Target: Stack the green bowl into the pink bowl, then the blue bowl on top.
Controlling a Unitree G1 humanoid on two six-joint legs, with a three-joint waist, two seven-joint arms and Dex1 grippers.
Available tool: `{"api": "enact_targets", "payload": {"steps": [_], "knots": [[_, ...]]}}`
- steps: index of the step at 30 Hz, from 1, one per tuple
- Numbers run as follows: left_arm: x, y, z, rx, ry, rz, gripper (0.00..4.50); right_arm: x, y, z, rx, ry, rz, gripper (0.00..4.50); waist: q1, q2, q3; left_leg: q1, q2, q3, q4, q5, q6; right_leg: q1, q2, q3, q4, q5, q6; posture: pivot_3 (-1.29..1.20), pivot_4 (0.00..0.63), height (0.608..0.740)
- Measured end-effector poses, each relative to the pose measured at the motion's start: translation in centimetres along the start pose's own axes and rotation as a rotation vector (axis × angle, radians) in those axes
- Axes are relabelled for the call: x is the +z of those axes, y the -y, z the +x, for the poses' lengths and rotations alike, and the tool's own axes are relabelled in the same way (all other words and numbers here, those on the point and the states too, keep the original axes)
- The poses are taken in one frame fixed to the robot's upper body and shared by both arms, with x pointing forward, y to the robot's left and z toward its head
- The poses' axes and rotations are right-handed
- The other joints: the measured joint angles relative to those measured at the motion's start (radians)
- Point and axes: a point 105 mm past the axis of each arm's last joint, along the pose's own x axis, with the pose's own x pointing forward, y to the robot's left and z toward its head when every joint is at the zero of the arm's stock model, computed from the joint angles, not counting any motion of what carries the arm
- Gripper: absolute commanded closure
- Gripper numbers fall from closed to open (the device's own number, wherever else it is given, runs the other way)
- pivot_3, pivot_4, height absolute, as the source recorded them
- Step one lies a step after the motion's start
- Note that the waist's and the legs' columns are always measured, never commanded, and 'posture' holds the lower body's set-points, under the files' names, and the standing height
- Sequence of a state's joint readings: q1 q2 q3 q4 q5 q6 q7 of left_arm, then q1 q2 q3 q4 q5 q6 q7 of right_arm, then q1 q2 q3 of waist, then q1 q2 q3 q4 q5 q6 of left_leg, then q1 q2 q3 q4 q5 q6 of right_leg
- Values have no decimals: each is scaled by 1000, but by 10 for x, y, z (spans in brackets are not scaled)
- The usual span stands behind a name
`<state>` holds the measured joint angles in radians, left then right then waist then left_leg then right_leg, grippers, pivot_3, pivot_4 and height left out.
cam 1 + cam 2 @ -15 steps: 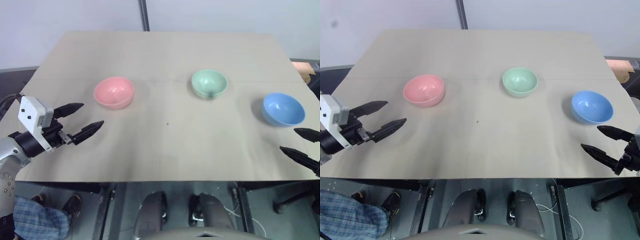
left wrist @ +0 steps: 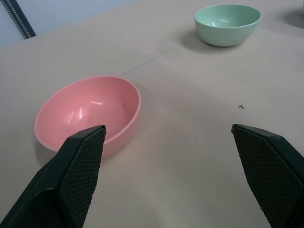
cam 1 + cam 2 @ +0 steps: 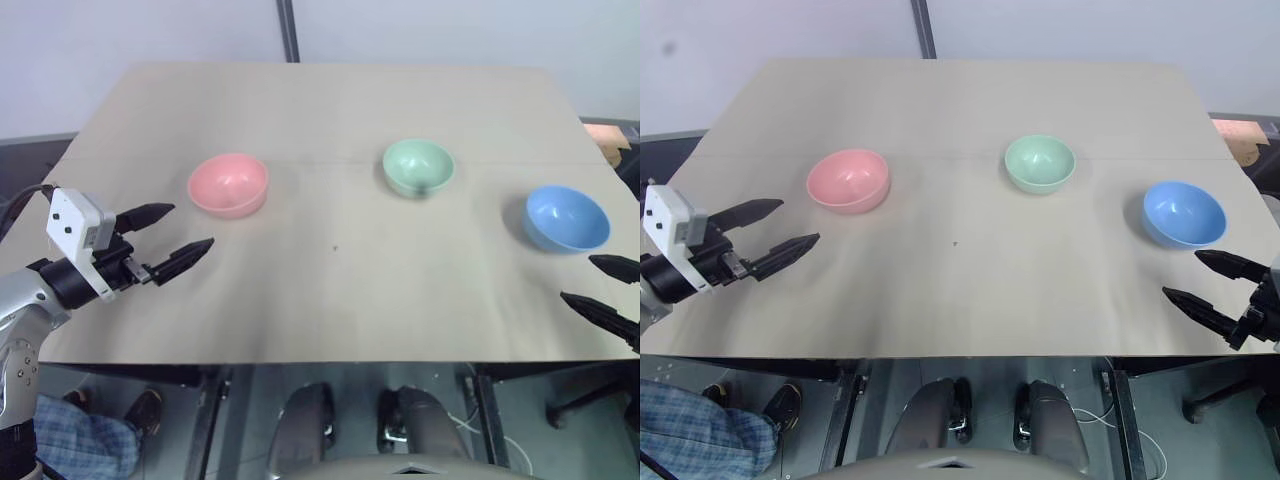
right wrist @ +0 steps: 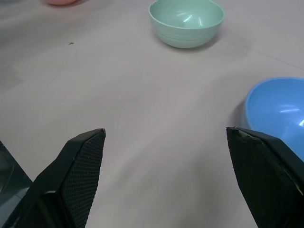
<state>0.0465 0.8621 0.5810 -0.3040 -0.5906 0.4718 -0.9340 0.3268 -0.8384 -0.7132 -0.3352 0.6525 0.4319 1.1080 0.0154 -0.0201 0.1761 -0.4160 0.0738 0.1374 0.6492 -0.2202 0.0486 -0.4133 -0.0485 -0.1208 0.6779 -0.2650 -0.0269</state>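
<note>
Three bowls sit well apart in a loose row on the tan worktop (image 3: 330,300), each upright and empty: the pink bowl (image 3: 228,184) toward the robot's left, the green bowl (image 3: 418,166) near the middle and a little farther back, the blue bowl (image 3: 567,218) off to the right. Nothing is stacked yet. The left tool (image 3: 172,243) hovers over the worktop's left edge, just short of the pink bowl, its two black fingers spread wide and holding nothing. The right tool (image 3: 1212,287) hangs at the right edge, just in front of the blue bowl, its fingers likewise spread and empty. The left wrist view looks past that tool's textured fingertips (image 2: 83,161) into the pink bowl close by, with the green bowl beyond it. The right wrist view puts the blue bowl's rim beside one fingertip (image 4: 266,166), with the green bowl farther on. From the head views a dark pole (image 3: 289,30) rises behind the worktop. No writing or label can be read on any bowl.
</note>
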Motion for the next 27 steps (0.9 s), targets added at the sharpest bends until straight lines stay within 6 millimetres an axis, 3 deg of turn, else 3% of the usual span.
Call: {"api": "enact_targets", "payload": {"steps": [11, 15, 19, 27], "knots": [[0, -1, 2, 3, 0, 3, 0, 0, 0, 0, -1, 8, -3, 83, 0, 0, 0, 0, 0, 0, 0, 0, 0, 0, 0, 0, 0, 0, 0, 0, 150, 740], [3, -14, 15, 58, -20, 18, 0, 6, -4, 6, 9, 41, -11, 83, 2, 0, 0, 0, 0, 0, 0, 0, 0, 0, 0, 0, 1, 0, 0, 0, 150, 740], [-19, -35, 36, 132, -163, 108, 0, 17, -10, 16, 35, 85, -30, 83, 2, 0, 0, 0, 0, 0, 0, 0, 0, 0, 1, 0, 0, 0, 0, 0, 150, 740], [-34, -42, 75, 106, -211, 234, 0, 52, -32, 37, 103, 193, -88, 83, 1, -1, 0, -1, 0, 0, 0, 0, 0, 0, 1, 0, 0, 0, 0, 0, 150, 740]]}}
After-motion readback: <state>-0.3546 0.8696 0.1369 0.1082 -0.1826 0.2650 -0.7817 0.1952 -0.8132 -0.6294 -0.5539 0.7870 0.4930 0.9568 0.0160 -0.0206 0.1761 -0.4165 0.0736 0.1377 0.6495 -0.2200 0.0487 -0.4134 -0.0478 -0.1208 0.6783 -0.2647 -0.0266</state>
